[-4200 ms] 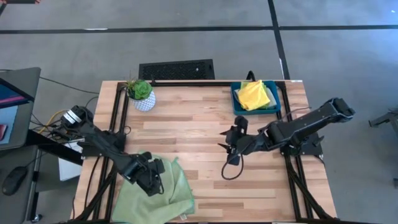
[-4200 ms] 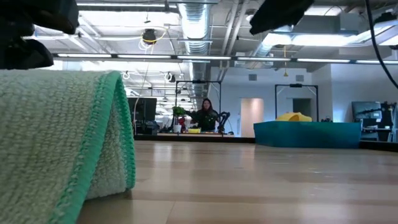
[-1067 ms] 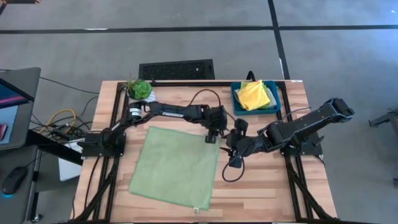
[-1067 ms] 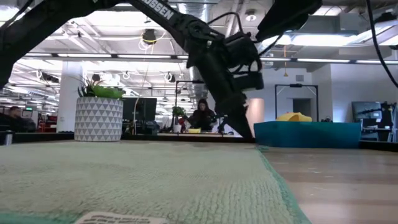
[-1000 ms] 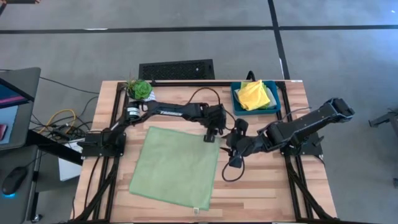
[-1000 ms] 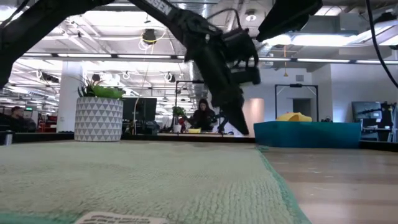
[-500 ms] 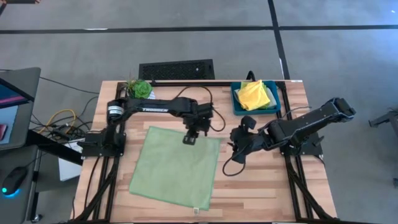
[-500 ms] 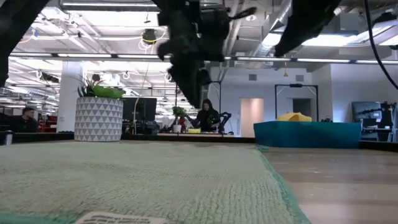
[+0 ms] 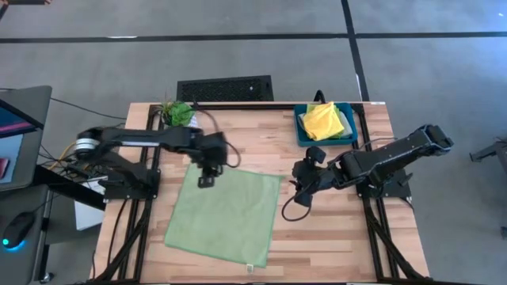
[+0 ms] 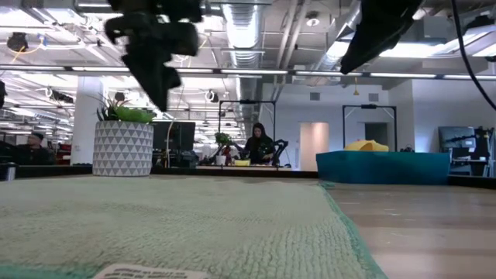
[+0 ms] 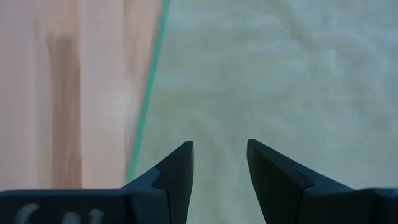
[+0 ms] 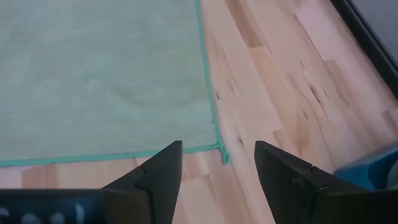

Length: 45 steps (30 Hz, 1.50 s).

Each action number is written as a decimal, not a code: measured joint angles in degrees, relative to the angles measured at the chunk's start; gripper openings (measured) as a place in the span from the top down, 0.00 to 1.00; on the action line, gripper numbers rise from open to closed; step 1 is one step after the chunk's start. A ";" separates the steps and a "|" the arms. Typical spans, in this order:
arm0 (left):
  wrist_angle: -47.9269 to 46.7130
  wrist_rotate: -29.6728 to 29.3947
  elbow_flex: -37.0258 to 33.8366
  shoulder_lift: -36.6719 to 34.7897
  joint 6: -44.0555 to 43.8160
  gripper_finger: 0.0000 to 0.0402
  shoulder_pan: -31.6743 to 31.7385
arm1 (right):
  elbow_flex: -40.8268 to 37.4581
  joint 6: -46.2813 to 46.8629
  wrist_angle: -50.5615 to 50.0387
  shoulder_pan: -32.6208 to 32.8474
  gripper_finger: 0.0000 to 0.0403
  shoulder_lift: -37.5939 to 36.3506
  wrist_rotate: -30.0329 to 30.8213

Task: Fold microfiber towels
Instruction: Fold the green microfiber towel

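A large pale green microfiber towel [image 9: 226, 210] with a teal hem lies spread flat on the wooden table, also filling the low view's foreground [image 10: 178, 225]. My left gripper [image 9: 205, 181] hovers open above its far left corner; the hem [image 11: 147, 106] shows just left of the open fingers [image 11: 219, 155]. My right gripper [image 9: 300, 190] stands open, raised, just right of the towel's far right corner [image 12: 219, 149], which shows between its fingers [image 12: 217, 155]. A yellow towel [image 9: 323, 120] lies bunched in the teal tray [image 9: 303, 127].
A potted plant [image 9: 178, 113] in a white patterned pot stands at the far left corner. The teal tray [image 10: 384, 167] sits at the far right. Bare wood lies right of the towel [image 9: 325, 237]. A person sits far off in the room [image 10: 254, 143].
My left gripper has risen and swept from the towel's far right corner along its far edge toward the table's left, staying open. The towel has gone from bunched at the near left to spread flat. My right gripper has tipped a little in place.
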 joint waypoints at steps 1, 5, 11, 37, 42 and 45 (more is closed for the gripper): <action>0.57 -0.68 -1.93 -2.34 -2.13 0.65 0.02 | 0.00 -0.05 0.02 0.01 0.44 0.00 -0.05; 0.90 -4.40 -9.57 -10.55 -11.02 0.65 1.33 | 0.00 -0.84 0.51 -0.91 0.44 0.30 -0.15; 1.42 -5.73 -17.10 -17.27 -21.35 0.65 5.93 | 0.00 2.94 0.86 -8.52 0.44 2.30 -8.35; 4.77 -5.71 -20.23 -18.14 -18.87 0.65 10.03 | -0.02 -29.60 5.17 -18.41 0.44 23.02 -19.80; 4.83 -5.69 -20.21 -18.14 -18.87 0.65 10.03 | 0.04 -32.37 7.01 -18.47 0.48 24.11 -22.59; 4.84 -5.69 -20.21 -18.14 -18.87 0.65 10.03 | -0.02 -33.80 7.63 -18.46 0.50 26.64 -23.04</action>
